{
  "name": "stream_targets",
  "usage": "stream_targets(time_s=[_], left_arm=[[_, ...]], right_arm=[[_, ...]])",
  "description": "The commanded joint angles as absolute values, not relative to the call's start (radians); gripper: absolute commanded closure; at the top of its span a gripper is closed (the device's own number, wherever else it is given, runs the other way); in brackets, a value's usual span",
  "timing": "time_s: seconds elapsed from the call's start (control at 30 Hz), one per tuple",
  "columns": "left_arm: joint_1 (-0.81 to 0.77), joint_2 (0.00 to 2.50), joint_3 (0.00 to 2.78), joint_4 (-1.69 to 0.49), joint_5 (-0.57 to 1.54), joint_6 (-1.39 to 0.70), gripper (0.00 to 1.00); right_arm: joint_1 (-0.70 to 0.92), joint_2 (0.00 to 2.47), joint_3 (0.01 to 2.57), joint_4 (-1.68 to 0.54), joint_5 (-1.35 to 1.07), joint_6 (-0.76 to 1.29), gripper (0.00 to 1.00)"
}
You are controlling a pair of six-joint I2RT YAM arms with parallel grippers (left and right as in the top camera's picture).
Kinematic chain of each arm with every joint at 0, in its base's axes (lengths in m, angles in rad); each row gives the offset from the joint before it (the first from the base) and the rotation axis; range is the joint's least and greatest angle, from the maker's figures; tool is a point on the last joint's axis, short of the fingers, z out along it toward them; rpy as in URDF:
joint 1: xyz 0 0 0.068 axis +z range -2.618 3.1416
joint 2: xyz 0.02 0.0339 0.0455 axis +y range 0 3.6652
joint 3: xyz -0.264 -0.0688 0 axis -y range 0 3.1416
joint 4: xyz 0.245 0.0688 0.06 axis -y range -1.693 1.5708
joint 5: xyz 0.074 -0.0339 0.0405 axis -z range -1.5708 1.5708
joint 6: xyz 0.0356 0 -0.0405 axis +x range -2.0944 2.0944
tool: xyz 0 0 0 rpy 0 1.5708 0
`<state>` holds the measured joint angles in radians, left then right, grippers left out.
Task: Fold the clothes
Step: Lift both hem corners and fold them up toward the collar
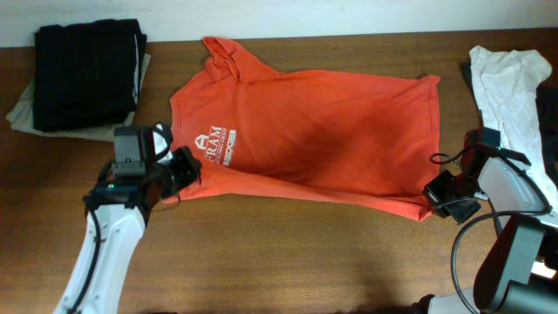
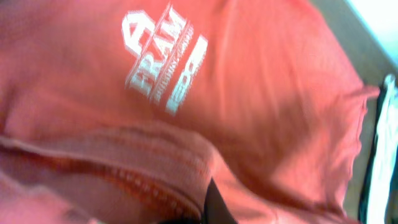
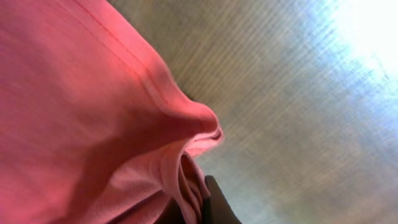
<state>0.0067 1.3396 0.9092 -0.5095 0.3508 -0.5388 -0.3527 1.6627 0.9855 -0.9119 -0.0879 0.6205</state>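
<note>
T-shirt (image 1: pixel 323 122): spread flat at the middle of the desk (image 1: pixel 288 262), white logo (image 1: pixel 215 145) facing up.
Left jaws: shut tight on the near edge beside the logo — the cloth bunches there.
Right jaws: shut on the near hem corner at the other end.
Reason: probably both ends are pinched so that the near edge lifts evenly for a fold.
Neighbours: black pile (image 1: pixel 87 74) and white garment (image 1: pixel 510 87) — both off to the sides.

Overhead, soft even light falls on the wooden surface (image 1: pixel 288 262), with a darker shaded patch across the middle of the T-shirt (image 1: pixel 331 131). The left wrist view is smeared and soft, and its white lettering (image 2: pixel 163 59) barely reads. In the right wrist view, glare blows out the 1 o'clock corner, and the near cloth is unfocused.
</note>
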Motion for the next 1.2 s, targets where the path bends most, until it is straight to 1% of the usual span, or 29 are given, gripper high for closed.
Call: stream_targets(time_s=[0.0,0.2,0.3,0.43,0.5,0.6,0.73,0.9,0.93,0.97,1.0,1.03,1.07,1.1,1.13,1.17], left_arm=[[-0.005,1.445,0.924,-0.437,0.279,-0.522,1.0],[-0.015,1.599,0.924,-0.221,0.261,-0.522,0.99],[-0.015,1.623,0.924,-0.112,0.226,-0.522,0.99],[-0.015,1.657,0.924,-0.07,0.13,-0.522,0.99],[-0.015,1.693,0.924,-0.052,0.13,-0.522,0.99],[-0.015,1.768,0.924,0.012,0.13,-0.522,0.99],[-0.015,1.853,0.924,0.116,0.13,-0.522,0.99],[-0.015,1.886,0.924,0.12,0.106,-0.522,0.98],[-0.015,1.886,0.924,0.125,0.088,-0.522,0.95],[-0.015,1.886,0.924,0.131,0.073,-0.522,0.94],[-0.015,1.886,0.924,0.142,0.055,-0.522,0.93],[-0.015,1.886,0.924,0.155,0.052,-0.522,0.87],[-0.015,1.886,0.924,0.166,0.052,-0.522,0.82],[-0.015,1.886,0.924,0.173,0.055,-0.522,0.74],[-0.015,1.886,0.924,0.18,0.055,-0.522,0.59],[-0.015,1.886,0.924,0.183,0.055,-0.522,0.47]], right_arm=[[-0.353,1.668,1.004,-0.842,-0.101,0.618,0.96],[-0.354,1.668,1.005,-0.675,-0.231,0.619,0.96],[-0.354,1.668,1.005,-0.621,-0.263,0.619,0.92],[-0.354,1.668,1.005,-0.593,-0.289,0.623,0.91],[-0.353,1.668,1.005,-0.59,-0.29,0.623,0.89],[-0.353,1.668,1.005,-0.573,-0.343,0.622,0.89],[-0.353,1.668,1.005,-0.529,-0.364,0.622,0.93],[-0.353,1.668,1.005,-0.415,-0.361,0.622,0.91],[-0.353,1.668,1.005,-0.406,-0.354,0.622,0.89],[-0.353,1.669,1.005,-0.397,-0.339,0.622,0.87],[-0.351,1.673,1.005,-0.384,-0.323,0.622,0.81],[-0.345,1.676,1.005,-0.371,-0.293,0.622,0.73],[-0.339,1.679,1.005,-0.358,-0.264,0.622,0.69],[-0.333,1.68,1.005,-0.35,-0.245,0.622,0.61],[-0.325,1.681,1.005,-0.339,-0.223,0.622,0.44],[-0.319,1.681,1.005,-0.324,-0.225,0.622,0.36]])
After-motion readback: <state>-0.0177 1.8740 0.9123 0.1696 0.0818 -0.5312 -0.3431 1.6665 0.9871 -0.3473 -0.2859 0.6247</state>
